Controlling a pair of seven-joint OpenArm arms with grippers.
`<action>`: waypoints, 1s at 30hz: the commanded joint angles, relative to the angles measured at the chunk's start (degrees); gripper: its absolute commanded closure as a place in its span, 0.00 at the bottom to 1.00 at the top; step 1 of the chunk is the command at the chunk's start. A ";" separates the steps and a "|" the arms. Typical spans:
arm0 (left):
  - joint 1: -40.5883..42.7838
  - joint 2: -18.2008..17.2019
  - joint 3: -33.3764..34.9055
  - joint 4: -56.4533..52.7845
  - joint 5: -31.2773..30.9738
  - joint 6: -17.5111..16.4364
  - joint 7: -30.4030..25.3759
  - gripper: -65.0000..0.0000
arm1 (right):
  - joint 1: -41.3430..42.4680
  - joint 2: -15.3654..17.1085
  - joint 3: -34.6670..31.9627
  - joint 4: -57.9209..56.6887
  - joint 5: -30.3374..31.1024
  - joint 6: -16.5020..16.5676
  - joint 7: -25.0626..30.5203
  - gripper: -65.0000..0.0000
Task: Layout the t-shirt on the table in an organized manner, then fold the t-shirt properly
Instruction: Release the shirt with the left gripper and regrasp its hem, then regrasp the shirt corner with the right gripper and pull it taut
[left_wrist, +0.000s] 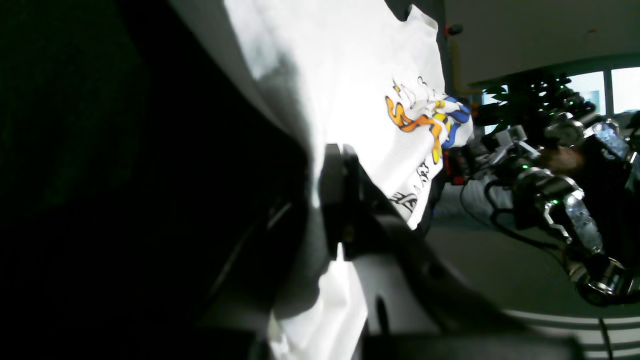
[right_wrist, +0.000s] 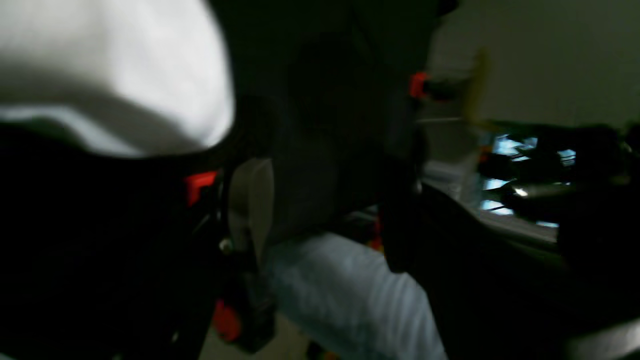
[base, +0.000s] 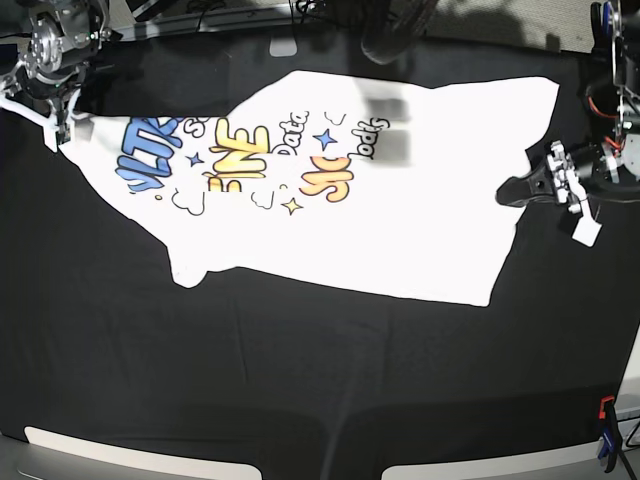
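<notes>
- Black cloth covers the worktop (base: 300, 380), a red-and-blue clamp (base: 608, 435) at its near corner.
- White t-shirt (base: 430, 200) lies across the worktop's middle and far part, print up, uneven, its lettering creased.
- Left jaws (base: 512, 192) pinch the t-shirt's edge.
- Right jaws (base: 60, 135) spread at its opposite end.

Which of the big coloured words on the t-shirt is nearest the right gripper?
The blue word, at the shirt's end by the right gripper; the yellow and orange words sit farther away.

Leafy plant by bright windows (left_wrist: 586, 90)
</notes>
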 joint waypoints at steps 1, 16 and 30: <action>5.27 -0.07 0.98 -2.34 3.92 5.63 8.69 1.00 | -0.02 0.96 0.57 1.62 -0.20 0.31 0.74 0.51; 23.85 -0.79 -22.97 14.23 3.92 5.63 8.69 1.00 | 0.07 -2.82 0.57 16.24 10.69 7.21 8.87 0.51; 28.81 -0.33 -25.33 23.89 3.92 5.63 8.69 0.89 | 18.88 -11.91 0.57 16.33 26.56 13.00 15.74 0.51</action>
